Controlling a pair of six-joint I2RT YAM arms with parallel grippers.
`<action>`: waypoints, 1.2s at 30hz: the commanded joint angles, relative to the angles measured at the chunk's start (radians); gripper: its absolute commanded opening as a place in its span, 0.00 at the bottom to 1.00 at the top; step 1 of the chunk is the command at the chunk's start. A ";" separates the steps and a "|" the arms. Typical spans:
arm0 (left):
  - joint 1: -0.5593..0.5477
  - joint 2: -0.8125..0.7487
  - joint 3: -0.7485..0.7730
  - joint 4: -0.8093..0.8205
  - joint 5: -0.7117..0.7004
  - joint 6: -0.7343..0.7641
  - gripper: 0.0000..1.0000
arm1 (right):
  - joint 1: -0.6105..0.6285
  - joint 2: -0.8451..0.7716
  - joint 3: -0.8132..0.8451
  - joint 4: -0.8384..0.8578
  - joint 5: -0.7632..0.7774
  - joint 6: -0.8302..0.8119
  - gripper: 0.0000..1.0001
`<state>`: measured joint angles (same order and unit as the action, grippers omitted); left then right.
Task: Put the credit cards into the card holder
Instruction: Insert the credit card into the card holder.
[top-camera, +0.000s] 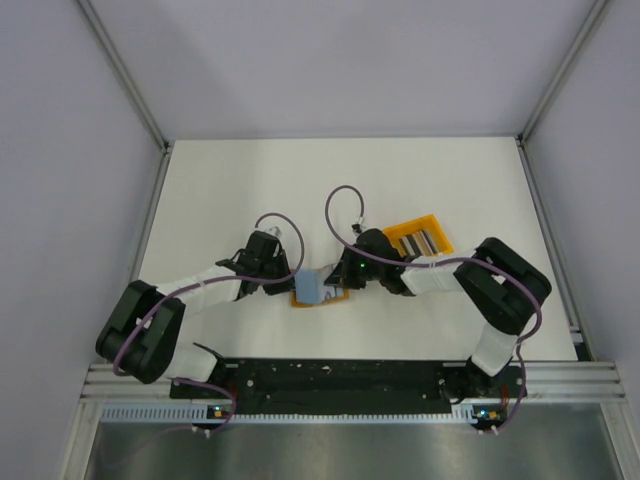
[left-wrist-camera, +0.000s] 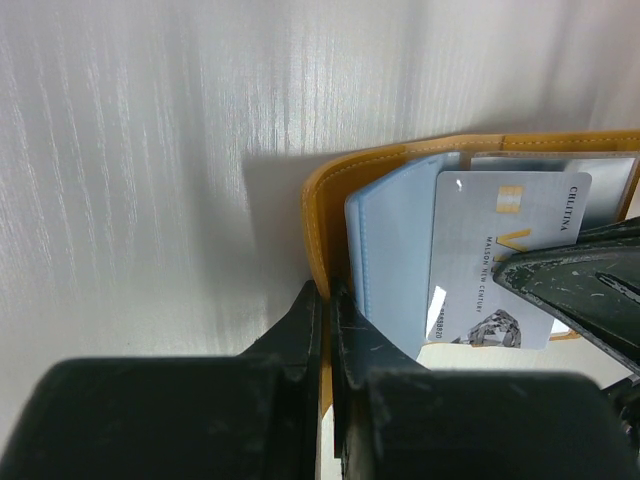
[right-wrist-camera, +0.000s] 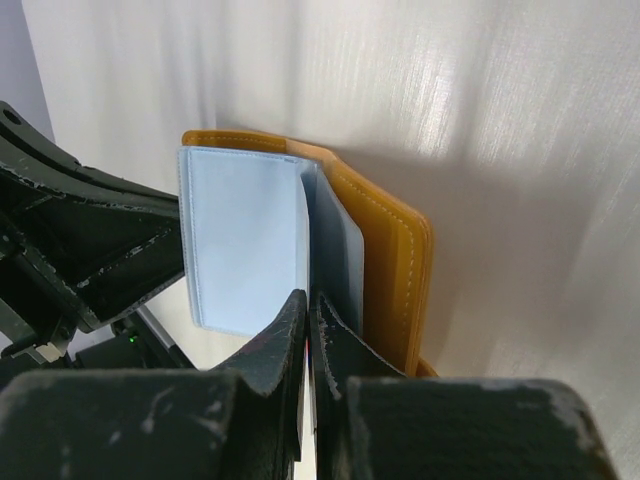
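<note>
The mustard card holder lies open between my two grippers, its pale blue-grey sleeves fanned out. My left gripper is shut on the edge of its mustard cover. My right gripper is shut on a silver-grey credit card and holds it edge-on between two sleeves, next to the mustard cover. The card's lower part lies within the holder's outline. More credit cards lie as a striped row in the orange bin.
The bright orange plastic bin stands just right of and behind the right gripper. The left gripper sits at the holder's left edge. White walls enclose the table on the left, right and back.
</note>
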<state>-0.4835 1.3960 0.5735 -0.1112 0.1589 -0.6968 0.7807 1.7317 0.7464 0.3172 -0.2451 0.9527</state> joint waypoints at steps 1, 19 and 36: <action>-0.003 0.024 -0.029 -0.044 -0.039 0.025 0.00 | -0.011 0.032 -0.004 0.059 -0.016 0.011 0.00; -0.003 0.046 -0.027 -0.038 -0.030 0.025 0.00 | 0.000 0.118 -0.005 0.040 -0.025 0.032 0.00; -0.003 0.054 -0.026 -0.038 -0.025 0.022 0.00 | 0.032 0.114 0.014 -0.013 0.003 0.038 0.00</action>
<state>-0.4831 1.4006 0.5739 -0.1081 0.1619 -0.6968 0.7815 1.8263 0.7639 0.4046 -0.2935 1.0157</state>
